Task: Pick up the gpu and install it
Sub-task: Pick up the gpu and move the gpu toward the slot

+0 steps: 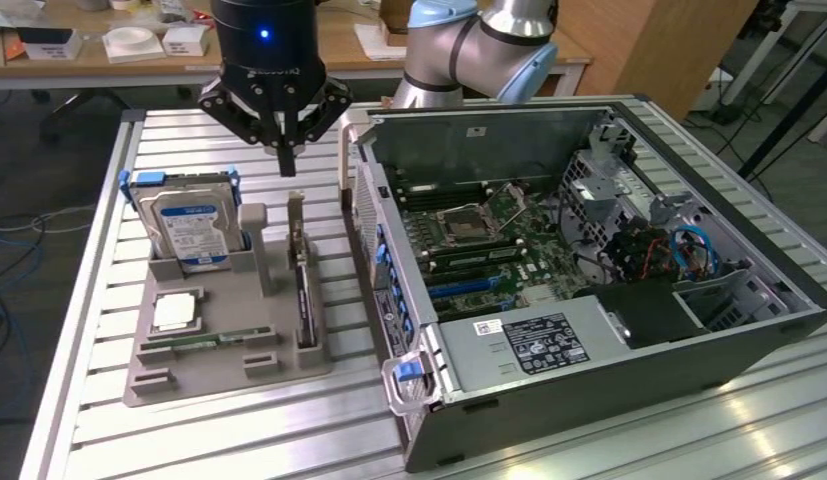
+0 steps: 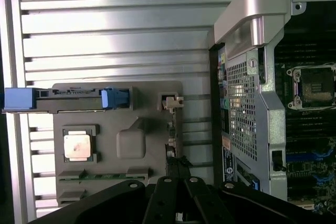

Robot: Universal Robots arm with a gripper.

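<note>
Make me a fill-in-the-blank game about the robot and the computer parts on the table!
1. The gripper hangs over the gray holder with its jaws ___.
2. The gpu stands on its ___ in the holder.
3. The hard drive has a label that is white and ___.
Missing words: shut; edge; blue.
</note>
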